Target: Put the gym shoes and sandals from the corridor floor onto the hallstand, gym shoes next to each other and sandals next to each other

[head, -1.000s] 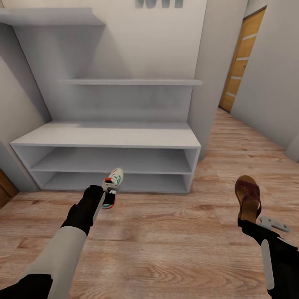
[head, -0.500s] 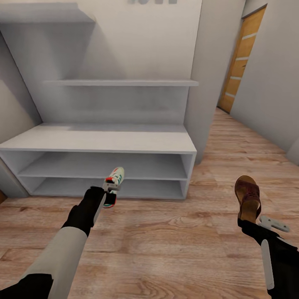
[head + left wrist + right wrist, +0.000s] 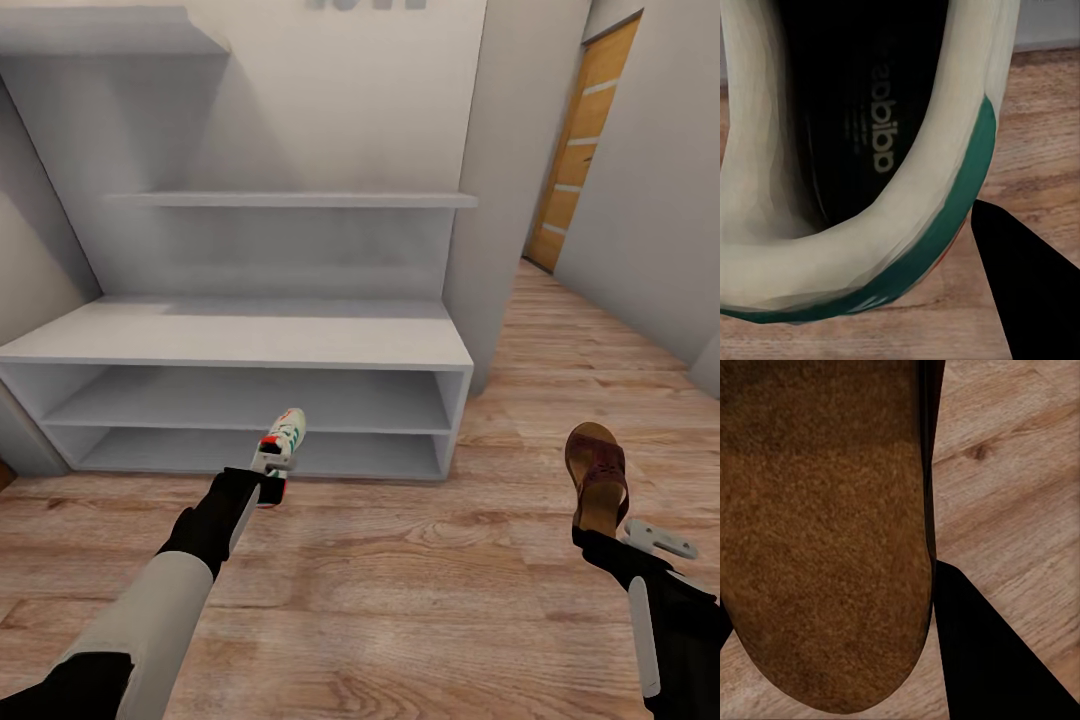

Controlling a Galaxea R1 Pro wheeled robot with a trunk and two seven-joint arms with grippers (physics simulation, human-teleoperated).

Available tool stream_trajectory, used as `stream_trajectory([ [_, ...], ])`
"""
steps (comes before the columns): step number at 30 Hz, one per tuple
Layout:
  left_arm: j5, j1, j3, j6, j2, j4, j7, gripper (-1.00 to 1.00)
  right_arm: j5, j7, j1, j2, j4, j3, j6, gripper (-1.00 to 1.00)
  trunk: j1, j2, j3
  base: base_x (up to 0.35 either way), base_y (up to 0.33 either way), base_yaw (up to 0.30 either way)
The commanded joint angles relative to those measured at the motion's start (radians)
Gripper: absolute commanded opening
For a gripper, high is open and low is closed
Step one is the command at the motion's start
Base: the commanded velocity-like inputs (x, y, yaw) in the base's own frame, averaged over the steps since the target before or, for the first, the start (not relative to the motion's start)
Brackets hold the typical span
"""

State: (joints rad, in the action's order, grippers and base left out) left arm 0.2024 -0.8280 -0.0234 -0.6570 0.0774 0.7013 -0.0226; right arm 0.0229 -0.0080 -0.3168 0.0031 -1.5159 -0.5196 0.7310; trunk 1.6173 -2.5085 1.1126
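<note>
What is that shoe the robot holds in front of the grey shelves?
Start at the wide grey hallstand against the wall. In front of its low shelves, the left gripper holds a gym shoe above the floor. It is white with green stripes and red accents, unlike the brown sandal.

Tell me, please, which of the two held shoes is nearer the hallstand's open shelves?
The white gym shoe in the left gripper; the brown sandal in the right gripper is off beside the hallstand.
</note>
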Motion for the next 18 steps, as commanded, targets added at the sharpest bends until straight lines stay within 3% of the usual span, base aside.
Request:
stream_trajectory([
  [1,0.006,0.000,-0.003,-0.004,0.001,0.001,-0.003,-1.00,-0.002,-0.003,-0.001,0.000,-0.001,0.000,0.005,-1.00,0.000,0.000,0.001,0.000,0.000,0.000],
  [18,0.003,-0.004,-0.004,-0.006,0.014,0.007,0.000,-1.00,-0.001,-0.003,-0.001,0.001,-0.001,0.000,0.005,-1.00,0.000,-0.001,0.005,0.000,0.000,0.000],
])
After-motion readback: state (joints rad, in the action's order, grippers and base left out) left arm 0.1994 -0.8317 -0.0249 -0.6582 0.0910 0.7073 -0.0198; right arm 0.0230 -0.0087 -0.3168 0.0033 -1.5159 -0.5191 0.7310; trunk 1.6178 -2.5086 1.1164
